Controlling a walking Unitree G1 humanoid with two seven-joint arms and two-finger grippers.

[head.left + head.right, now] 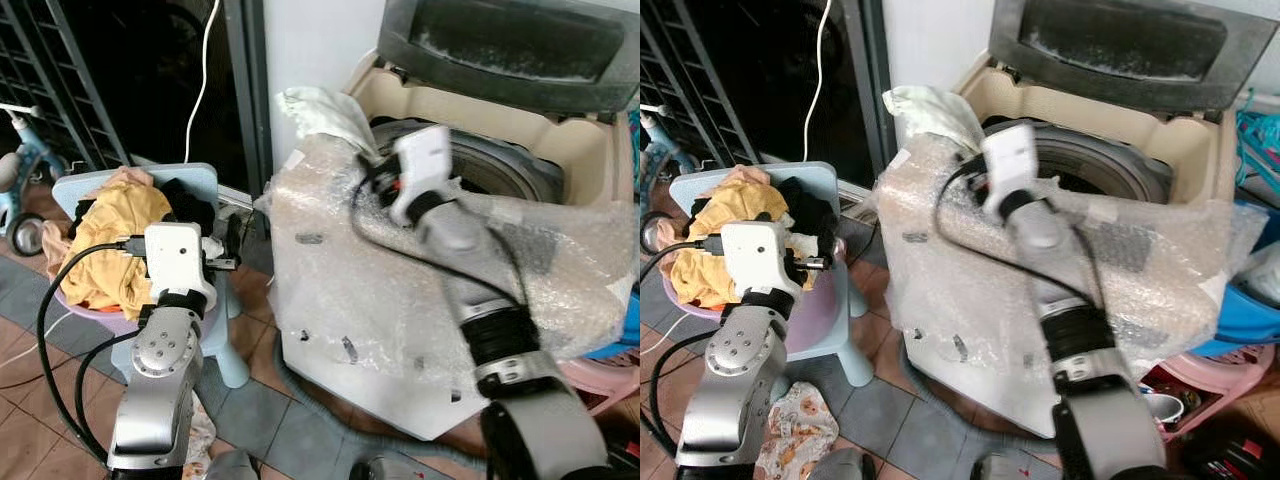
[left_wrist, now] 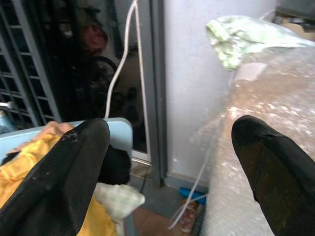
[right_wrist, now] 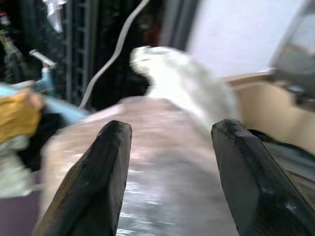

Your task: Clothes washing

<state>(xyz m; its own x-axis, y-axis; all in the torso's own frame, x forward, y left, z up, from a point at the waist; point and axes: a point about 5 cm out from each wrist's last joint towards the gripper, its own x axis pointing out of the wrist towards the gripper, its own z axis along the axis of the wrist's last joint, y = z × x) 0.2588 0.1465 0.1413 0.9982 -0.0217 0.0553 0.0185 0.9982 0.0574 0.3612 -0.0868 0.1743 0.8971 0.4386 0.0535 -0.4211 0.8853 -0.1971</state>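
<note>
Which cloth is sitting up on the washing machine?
The pale green cloth, draped on the bubble-wrapped washing machine corner. The yellow garment and black garment lie on the blue chair.

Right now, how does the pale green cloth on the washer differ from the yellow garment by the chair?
The pale green cloth is draped on the washing machine's bubble-wrapped corner, beside the drum; the yellow garment lies heaped with other clothes in a basin on the blue chair. The cloth looks smaller; the garment is bulkier. Neither gripper holds either; both are crumpled.
</note>
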